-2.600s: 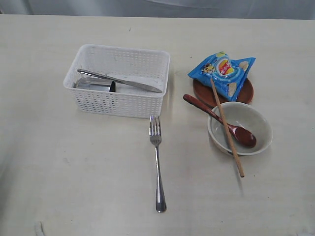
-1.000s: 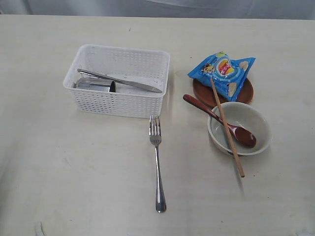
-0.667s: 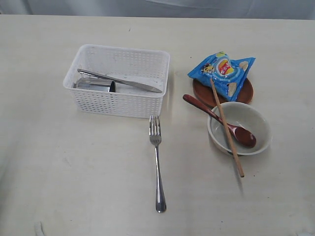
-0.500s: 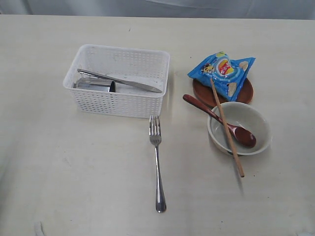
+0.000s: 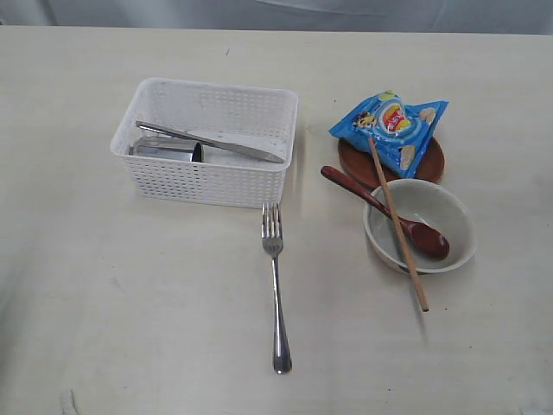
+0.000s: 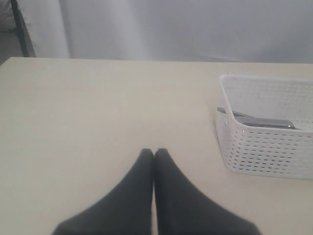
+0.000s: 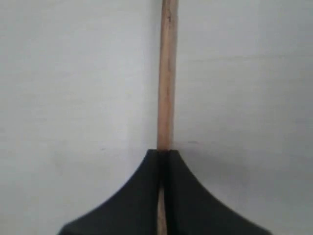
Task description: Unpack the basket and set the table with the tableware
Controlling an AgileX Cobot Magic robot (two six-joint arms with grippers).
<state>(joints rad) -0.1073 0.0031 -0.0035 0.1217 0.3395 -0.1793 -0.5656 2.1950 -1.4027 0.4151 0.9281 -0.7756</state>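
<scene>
A lab-like test bay: a bare cream desk (image 5: pixel 130 303), and beyond the left pincer (image 6: pixel 154 152) a plain pale curtain (image 6: pixel 171 29) as backdrop.

The fingers (image 6: pixel 139 188) are dark and pressed flat together, their tips meeting in one thin seam with nothing between them. They hang well above bare cream worktop (image 6: pixel 83 122), which stretches plain ahead of them to its far edge. Ahead of the fingertips and off to one side, well apart from them, stands the white basket (image 6: pixel 266 152), its lattice wall and rolled rim facing the fingers. Grey steel (image 6: pixel 259 122) lies inside it, seen over the rim; which piece it is cannot be told. Beyond the worktop's far edge hangs a pale grey backdrop (image 6: pixel 186 27), and on the side away from the basket a dark post (image 6: pixel 19 24) stands.
</scene>
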